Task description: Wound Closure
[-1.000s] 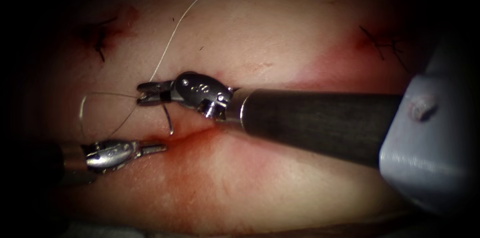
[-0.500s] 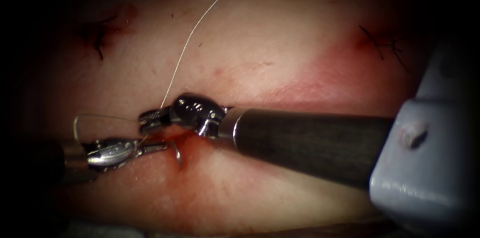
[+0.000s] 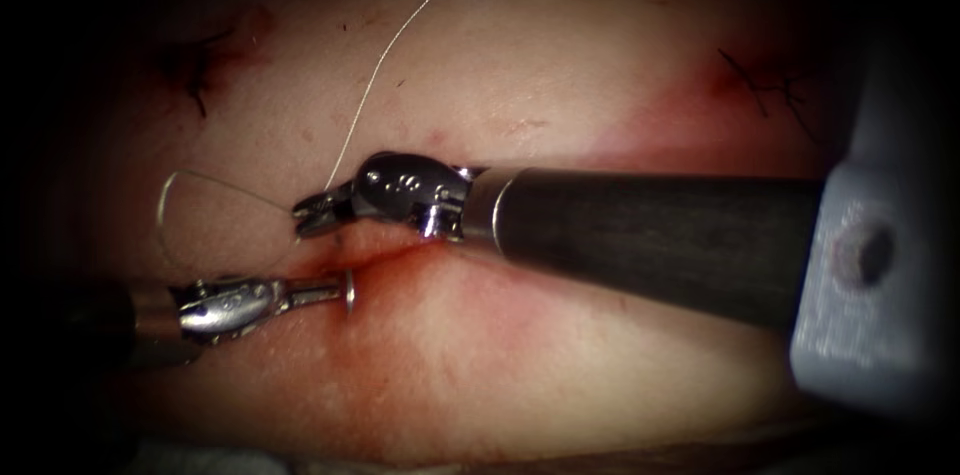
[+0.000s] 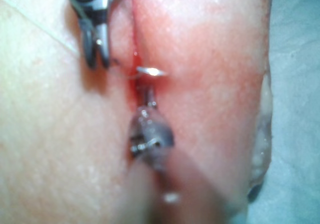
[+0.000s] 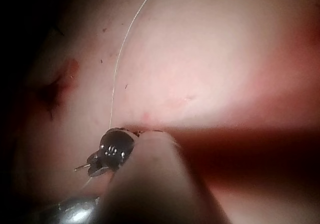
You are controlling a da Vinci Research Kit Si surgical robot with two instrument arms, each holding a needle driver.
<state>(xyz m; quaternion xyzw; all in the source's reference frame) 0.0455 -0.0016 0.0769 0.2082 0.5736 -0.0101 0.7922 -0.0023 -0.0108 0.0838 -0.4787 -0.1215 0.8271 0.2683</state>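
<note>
A second ago my right tool (image 3: 310, 220) carried the short curved steel needle (image 3: 349, 290) above the red-edged cut in the pale tissue (image 3: 560, 85); now my left tool (image 3: 335, 287) pinches it at the cut, the right's jaws slightly parted, thin white thread (image 3: 400, 35) trailing.

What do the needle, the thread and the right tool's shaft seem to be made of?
Needle: likely polished steel, it glints bright.
Thread: thin pale strand, perhaps a smooth synthetic; it lies in a springy loop.
Shaft: dark and matte with fine streaks, possibly a composite.
</note>
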